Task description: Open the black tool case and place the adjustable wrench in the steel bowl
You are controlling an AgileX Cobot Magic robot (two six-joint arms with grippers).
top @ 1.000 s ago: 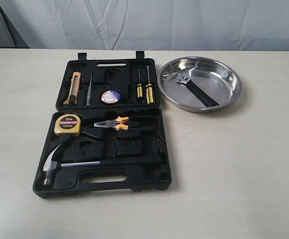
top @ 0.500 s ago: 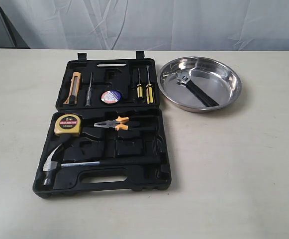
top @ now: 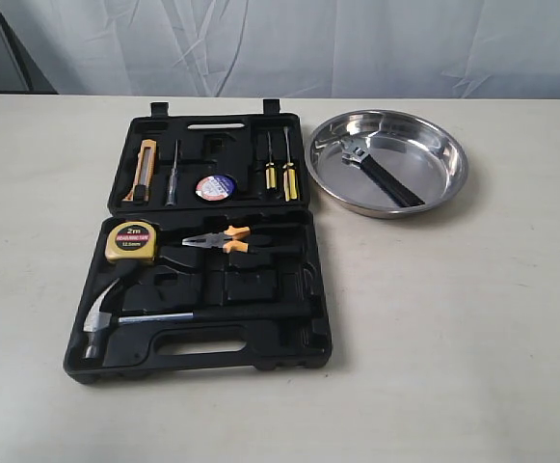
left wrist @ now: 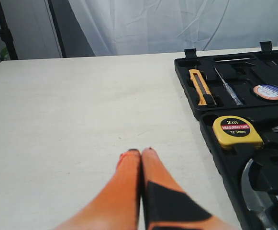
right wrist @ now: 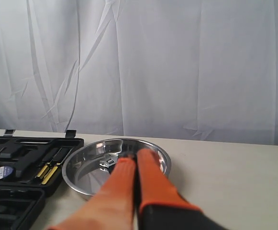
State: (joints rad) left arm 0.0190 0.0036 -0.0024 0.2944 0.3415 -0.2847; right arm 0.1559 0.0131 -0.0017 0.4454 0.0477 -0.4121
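The black tool case (top: 304,289) lies open and flat on the counter (top: 472,338), left of the middle, with its lid half toward the far edge and its carry-handle half toward the near edge. The steel bowl (top: 432,152), shallow, round and shiny with a rolled rim, stands upright just beside the lid's right side, near the far edge. The adjustable wrench (top: 381,171) lies flat inside the bowl, its silver head toward the case and its black handle slanting toward the near right; the handle's end seems to reach the bowl's wall.
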